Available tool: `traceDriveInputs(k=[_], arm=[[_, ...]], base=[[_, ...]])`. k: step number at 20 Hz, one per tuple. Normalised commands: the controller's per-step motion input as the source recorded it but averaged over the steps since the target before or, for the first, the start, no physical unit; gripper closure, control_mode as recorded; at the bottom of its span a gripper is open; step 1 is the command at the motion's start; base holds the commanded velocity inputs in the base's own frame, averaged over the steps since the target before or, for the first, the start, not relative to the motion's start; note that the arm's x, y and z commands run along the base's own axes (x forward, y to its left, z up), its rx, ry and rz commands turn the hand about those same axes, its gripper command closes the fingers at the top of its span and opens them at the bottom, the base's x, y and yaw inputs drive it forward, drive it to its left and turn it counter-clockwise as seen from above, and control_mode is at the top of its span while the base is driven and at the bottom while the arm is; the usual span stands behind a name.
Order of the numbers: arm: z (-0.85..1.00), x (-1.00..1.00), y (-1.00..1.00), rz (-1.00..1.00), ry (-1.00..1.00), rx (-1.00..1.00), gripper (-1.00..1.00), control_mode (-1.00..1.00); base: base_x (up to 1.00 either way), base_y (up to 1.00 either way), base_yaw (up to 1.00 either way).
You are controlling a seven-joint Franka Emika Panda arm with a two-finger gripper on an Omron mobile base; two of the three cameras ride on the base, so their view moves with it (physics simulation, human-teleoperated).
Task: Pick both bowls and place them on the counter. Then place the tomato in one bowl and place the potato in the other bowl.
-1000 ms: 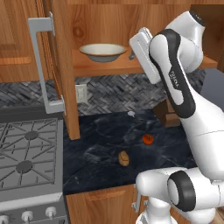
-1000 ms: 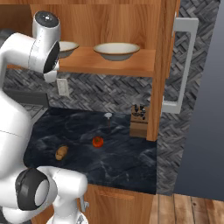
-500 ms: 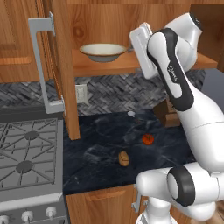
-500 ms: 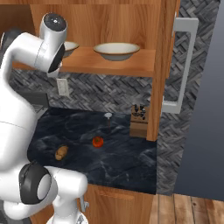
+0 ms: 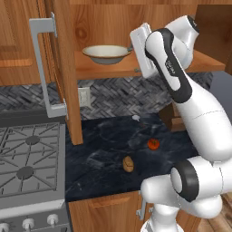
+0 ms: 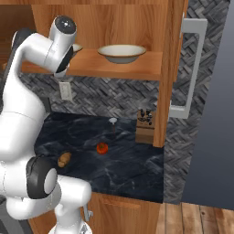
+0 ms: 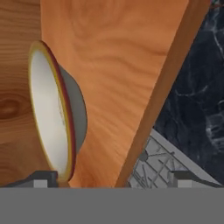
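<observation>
Two cream bowls with tan rims sit on the wooden shelf: one [image 5: 108,53] [image 7: 57,113] on the left, the other [image 6: 121,53] further right. The left bowl [image 6: 77,47] peeks from behind my arm in the right base view. My gripper [image 7: 114,178] is up at shelf height just right of the left bowl, open and holding nothing. My hand [image 5: 141,50] is beside that bowl's rim. Its left fingertip [image 7: 43,178] is close beside the rim. The tomato [image 5: 153,144] [image 6: 102,147] and the potato [image 5: 128,164] [image 6: 64,159] lie on the black counter [image 5: 99,149] below.
The cabinet door [image 5: 61,68] stands open at the left with a long grey handle [image 5: 43,68]. A gas stove [image 5: 27,158] adjoins the counter. A knife block [image 6: 145,125] and a small shaker [image 6: 112,121] stand at the back wall. A second door handle [image 6: 189,68] is on the right.
My arm has leaned a little further in toward the shelf, bringing the hand closer to the left bowl. The gripper stays open. Bowls, tomato and potato have not moved.
</observation>
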Motion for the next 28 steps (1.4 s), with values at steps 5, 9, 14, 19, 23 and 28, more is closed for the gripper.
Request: traceDriveInputs(k=[5,9,14,19,23,28], arm=[[0.03,0.51,0.11,0.0,0.06,0.0,-1.0,-1.0],[0.0,0.48,0.14,0.0,0.09,0.0,-1.0,-1.0],[0.0,0.45,0.1,0.0,0.08,0.0,-1.0,-1.0],[0.0,0.4,0.14,0.0,0.05,0.0,-1.0,-1.0],[-0.02,0.37,0.1,0.0,0.05,0.0,-1.0,-1.0],[-0.05,0.21,0.09,0.0,0.07,0.0,1.0,-1.0]], base=[[0.0,0.0,0.0],[0.0,0.0,0.0],[0.0,0.0,0.0],[0.0,0.0,0.0],[0.0,0.0,0.0],[0.0,0.0,0.0]])
